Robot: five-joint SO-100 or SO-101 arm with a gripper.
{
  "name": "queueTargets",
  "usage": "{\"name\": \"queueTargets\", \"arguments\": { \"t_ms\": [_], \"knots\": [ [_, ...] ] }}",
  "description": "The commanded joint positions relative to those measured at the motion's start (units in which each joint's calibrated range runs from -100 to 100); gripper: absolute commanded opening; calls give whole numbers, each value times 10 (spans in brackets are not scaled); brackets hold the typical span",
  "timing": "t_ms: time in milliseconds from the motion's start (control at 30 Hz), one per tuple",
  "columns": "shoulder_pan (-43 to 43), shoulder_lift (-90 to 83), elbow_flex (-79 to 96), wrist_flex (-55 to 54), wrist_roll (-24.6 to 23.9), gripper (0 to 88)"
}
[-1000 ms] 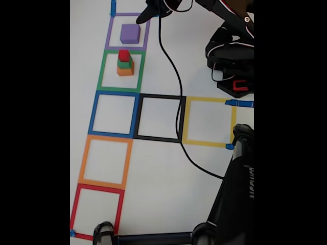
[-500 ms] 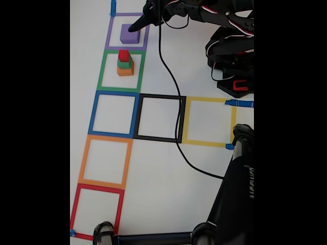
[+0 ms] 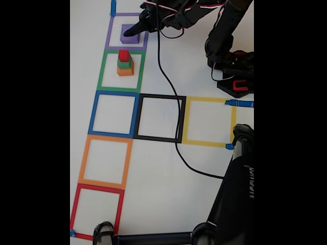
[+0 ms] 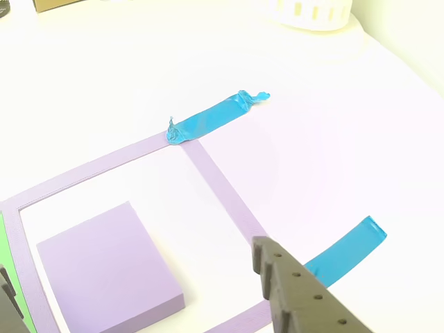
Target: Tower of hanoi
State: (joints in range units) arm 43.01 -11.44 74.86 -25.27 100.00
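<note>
Claw [image 3: 132, 31] hangs over the purple cube [image 3: 129, 36]; we see its fingers spread wide to either side of the block in the other view, gripping nothing. Just below it in the fixed view we see the red [image 3: 123, 55], green [image 3: 124, 63] and orange cubes [image 3: 125, 70] stacked on the desk [image 3: 163, 178].

Fixed view looking down from high above the jaws, taking in the whole white table [image 3: 204, 51], other view riding close behind the gripper [image 4: 139, 305], facing forward-down, both sharing the purple cube [image 3: 129, 37] between the jaws
</note>
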Motion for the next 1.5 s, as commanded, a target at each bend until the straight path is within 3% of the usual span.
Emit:
{"name": "queueTargets", "arguments": {
  "t_ms": [0, 400, 1467],
  "knots": [
    [-14, 54, -30, -86, 0, 430],
    [-25, 204, -96, -187, 0, 418],
    [-59, 284, -75, -270, 0, 396]
  ]
}}
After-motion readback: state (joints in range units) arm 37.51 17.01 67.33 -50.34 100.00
